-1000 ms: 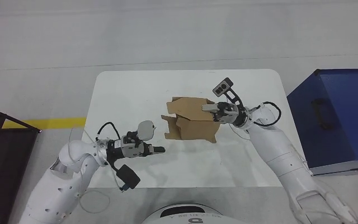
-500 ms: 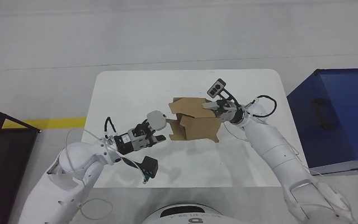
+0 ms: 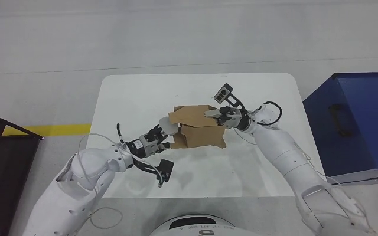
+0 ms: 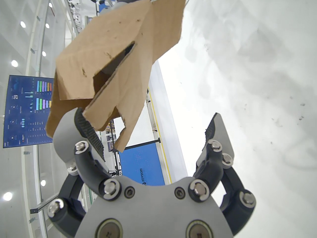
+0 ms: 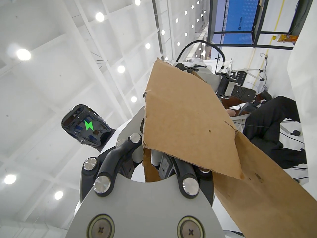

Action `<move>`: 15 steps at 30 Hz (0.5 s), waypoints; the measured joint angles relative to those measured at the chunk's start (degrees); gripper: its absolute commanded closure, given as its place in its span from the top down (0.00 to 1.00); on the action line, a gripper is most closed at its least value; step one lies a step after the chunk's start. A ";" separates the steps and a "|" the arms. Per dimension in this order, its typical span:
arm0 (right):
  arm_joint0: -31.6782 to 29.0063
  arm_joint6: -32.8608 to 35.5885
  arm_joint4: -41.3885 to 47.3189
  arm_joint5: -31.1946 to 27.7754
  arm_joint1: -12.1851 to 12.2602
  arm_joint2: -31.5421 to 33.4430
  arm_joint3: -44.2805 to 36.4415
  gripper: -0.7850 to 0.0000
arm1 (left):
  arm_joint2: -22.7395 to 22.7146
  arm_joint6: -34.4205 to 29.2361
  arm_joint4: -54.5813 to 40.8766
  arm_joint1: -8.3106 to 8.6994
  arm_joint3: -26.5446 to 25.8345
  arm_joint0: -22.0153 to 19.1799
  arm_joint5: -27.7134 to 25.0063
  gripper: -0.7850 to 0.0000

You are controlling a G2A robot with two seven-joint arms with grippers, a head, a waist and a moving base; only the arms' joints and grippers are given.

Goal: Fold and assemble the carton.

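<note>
A brown cardboard carton (image 3: 199, 126) is held half-formed in the air over the middle of the white table (image 3: 136, 94), its flaps loose. My right gripper (image 3: 214, 115) is shut on the carton's top panel at the right side; the wrist view shows the cardboard (image 5: 188, 122) clamped between its fingers (image 5: 164, 165). My left gripper (image 3: 168, 129) is open at the carton's left end. In the left wrist view, one ribbed pad (image 4: 86, 130) touches the edge of a hanging flap (image 4: 123, 80), and the other finger (image 4: 216, 134) stands apart over the table.
A dark blue bin (image 3: 345, 127) stands off the table's right side. A black object (image 3: 15, 147) sits at the left by a yellow floor line (image 3: 53, 129). Bare table surface lies in front of and behind the carton.
My left gripper has moved right across the table to the carton's left flaps. My right gripper and the carton have shifted slightly left, and the carton has turned a little.
</note>
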 measured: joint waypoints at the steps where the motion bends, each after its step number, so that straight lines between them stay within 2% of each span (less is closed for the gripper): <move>1: -0.05 -0.11 -0.22 -0.22 0.00 0.12 -0.07 0.00 | 0.32 -0.21 0.12 -0.02 0.11 -0.31 -0.62 1.00; 7: -0.44 -3.37 -4.40 -3.13 0.15 0.98 -0.93 0.00 | 2.23 -1.62 1.76 -0.09 0.45 -2.05 -3.81 1.00; 15: -1.87 -2.85 -6.39 -3.73 0.51 2.31 -3.41 0.00 | 4.28 -5.63 1.16 -0.61 2.16 -4.49 -5.13 1.00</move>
